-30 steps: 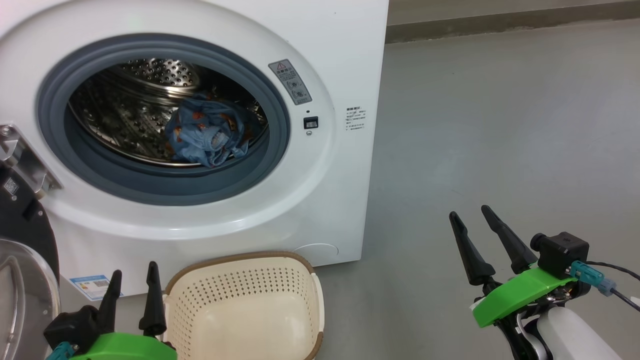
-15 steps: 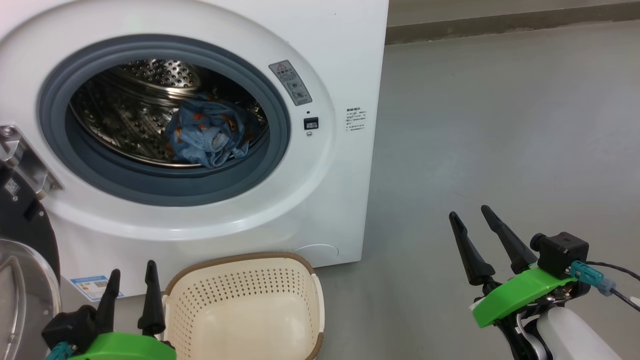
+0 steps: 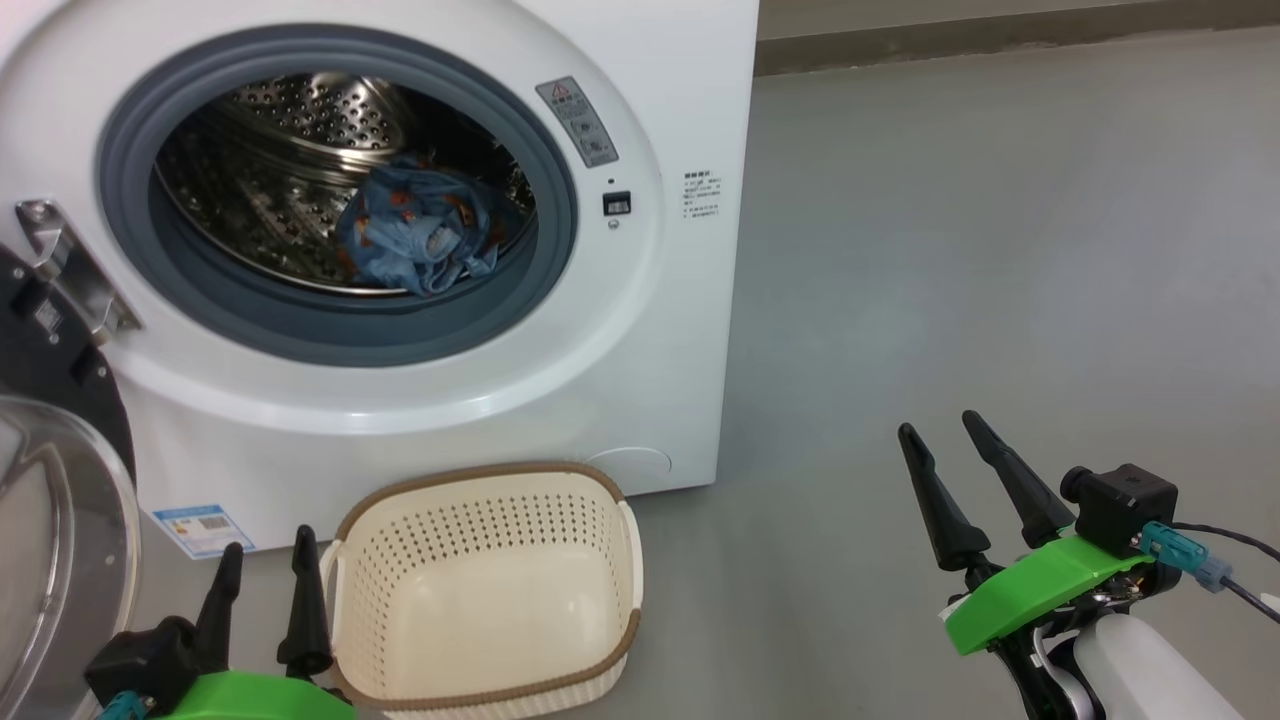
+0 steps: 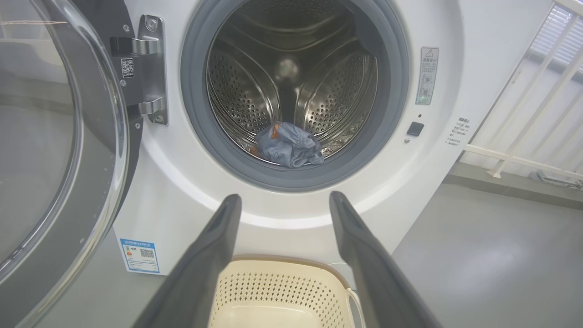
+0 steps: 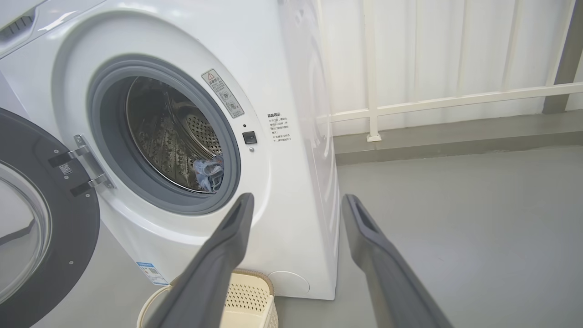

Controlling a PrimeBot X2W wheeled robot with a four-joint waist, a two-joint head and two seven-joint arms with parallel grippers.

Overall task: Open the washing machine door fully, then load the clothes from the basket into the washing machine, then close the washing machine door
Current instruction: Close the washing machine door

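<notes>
Standing wide open at the left, the washing machine door (image 3: 55,540) hangs from a bright metal hinge (image 3: 70,270). Its inner face is turned toward the near side, with a glossy black rim around a bulging clear glass bowl. A small white tag with a QR code (image 4: 128,67) sits on the rim by the hinge. Low on the white front of the washing machine (image 3: 650,350) is a blue label sticker (image 3: 203,528), its print too small to read.

The left gripper (image 3: 267,543) is at the near left with its two dark tapered fingers spread apart and holding nothing. It points toward the machine, just beside the left end of the basket (image 3: 470,540). The basket stands upright on the floor (image 3: 1000,250) in front of the machine, mouth up and long axis running left to right. It is cream plastic with perforated walls and a brown woven-look rim, and its bare bottom is showing.

Above it, a smooth grey rubber ring (image 3: 330,335) frames the round opening, which faces the near side. Inside is the perforated steel drum (image 3: 260,200). The clothes (image 3: 420,235) lie crumpled at the drum's lower front, blue fabric with orange prints.

Right of the ring are a grey warning sticker (image 3: 578,122) with a red triangle, a small black latch socket (image 3: 617,203) and a block of tiny unreadable print (image 3: 703,195).

At the near right, well apart from the machine, the right gripper (image 3: 938,423) is released and empty on its green mount.
</notes>
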